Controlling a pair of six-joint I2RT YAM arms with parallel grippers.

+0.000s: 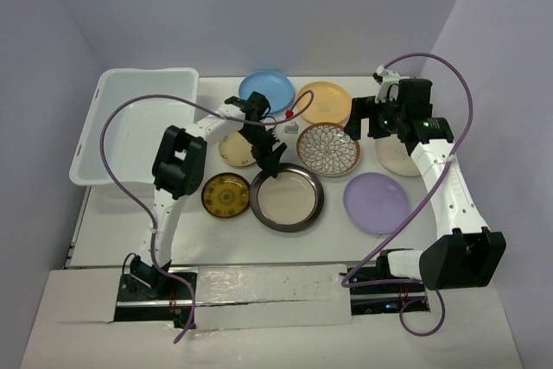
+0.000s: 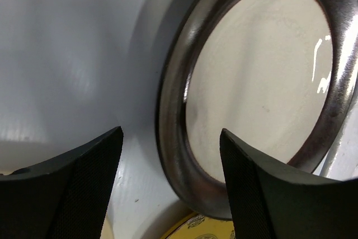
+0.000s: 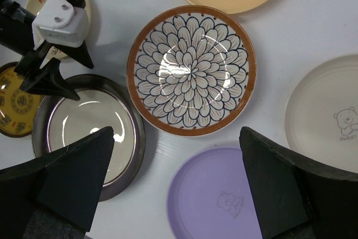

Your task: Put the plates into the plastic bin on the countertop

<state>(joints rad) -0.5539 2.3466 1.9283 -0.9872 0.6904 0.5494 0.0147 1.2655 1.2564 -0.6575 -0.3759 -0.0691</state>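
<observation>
Left gripper [image 1: 270, 158] - fingers spread, holding nothing - hangs over the far rim of the dark-rimmed plate [image 1: 287, 200] at mid-table. The plastic bin [image 1: 93, 131] sits in the far-left corner, on this arm's side.

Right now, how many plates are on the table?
8, none in the bin: blue plate, orange plate at the back; small cream plate, floral plate, large cream plate in the middle; gold-patterned plate, dark-rimmed plate, lavender plate nearest. More may be hidden.

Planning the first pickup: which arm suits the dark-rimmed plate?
Left: jaws open at the rim of the dark-rimmed plate, nearer the bin; right jaws hover over the floral plate.
</observation>
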